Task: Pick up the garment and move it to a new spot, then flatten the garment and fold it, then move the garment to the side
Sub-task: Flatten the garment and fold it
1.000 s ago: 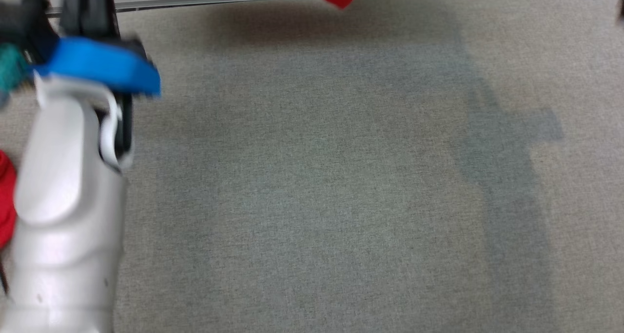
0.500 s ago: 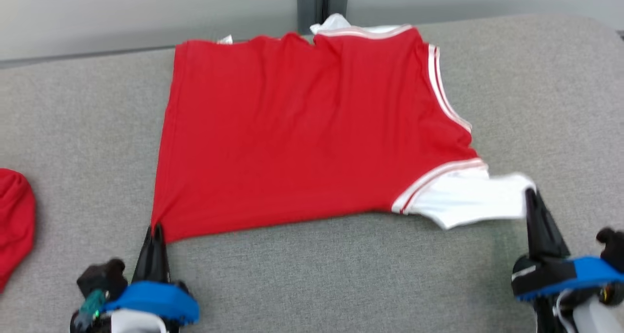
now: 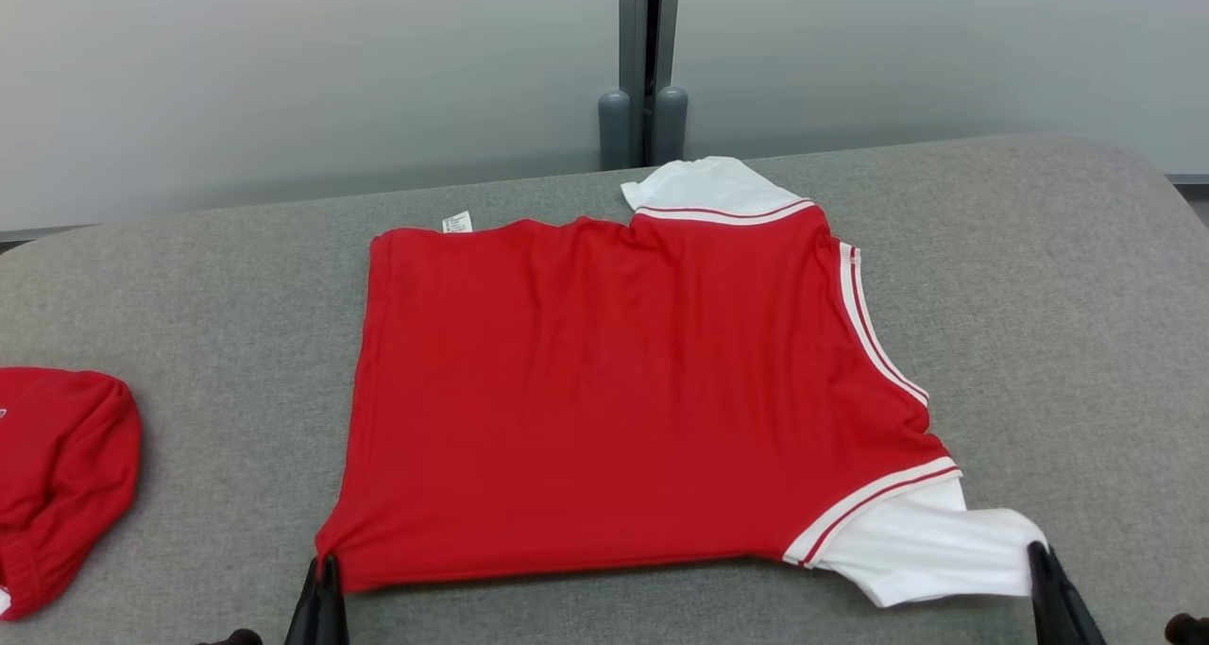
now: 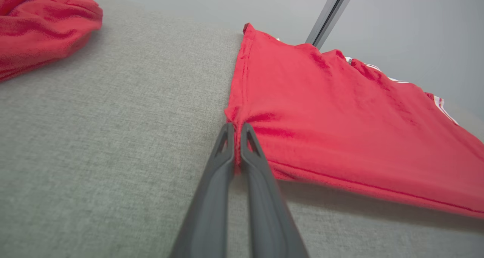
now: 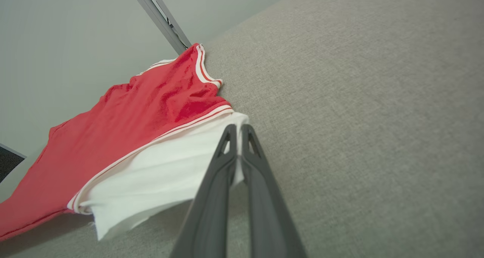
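Note:
The garment (image 3: 614,390) is a red shirt with white, red-striped sleeves, spread nearly flat on the grey padded table (image 3: 1039,296). My left gripper (image 3: 324,569) is shut on its near left hem corner; the left wrist view shows the red cloth (image 4: 340,114) pinched between the fingers (image 4: 211,182). My right gripper (image 3: 1036,558) is shut on the tip of the near white sleeve (image 3: 930,546). The right wrist view shows that sleeve (image 5: 166,175) lifted slightly off the table between the closed fingers (image 5: 261,182).
A second red garment (image 3: 57,475) lies bunched at the table's left edge, also in the left wrist view (image 4: 41,23). A pale wall panel with a grey post (image 3: 642,88) stands behind the table. Bare grey surface lies right of the shirt.
The head camera has tilted up, so the shirt and both grippers sit lower in view. Both grippers keep their hold on the hem corner and the sleeve.

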